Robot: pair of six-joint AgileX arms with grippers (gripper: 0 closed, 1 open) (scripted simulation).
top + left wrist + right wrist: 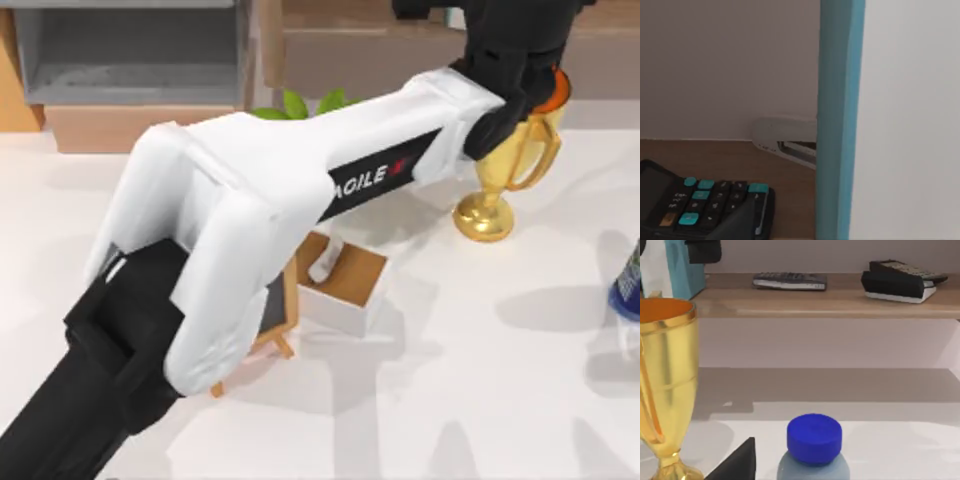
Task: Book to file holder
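While we look down from above: our left arm point(300, 200) runs slantwise from the lower left of the frame to the upper right.
Left gripper point(500, 40): at the upper right of the top view, dark, over the wooden shelf point(400, 45) at the back; we cannot tell from here how wide it stands.
File holder point(130, 50): upper left of the frame, grey, thin-walled, well apart from the left gripper.
Gold trophy point(497, 175): right of centre, just below the left gripper in the frame.
Small white box point(345, 290): centre of the frame, brown inside, partly under the arm.
Plant point(300, 103): green leaves showing at the arm's upper edge.

Left wrist view, book point(840, 120): upright and very close, its teal cover a vertical band right of centre, with white page edges filling the right side.
Calculator point(700, 205): lower left, lying on the wooden shelf.
Grip: we cannot tell whether the left gripper has hold of the book.

Right wrist view, book: upper left corner, upright at the shelf's end, with the dark left gripper against its top.
Trophy: left edge, large and close.
Blue-capped bottle point(815, 440): bottom centre.
Right gripper point(735, 465): a dark part at the lower left, between the trophy and the bottle; we cannot tell its opening.
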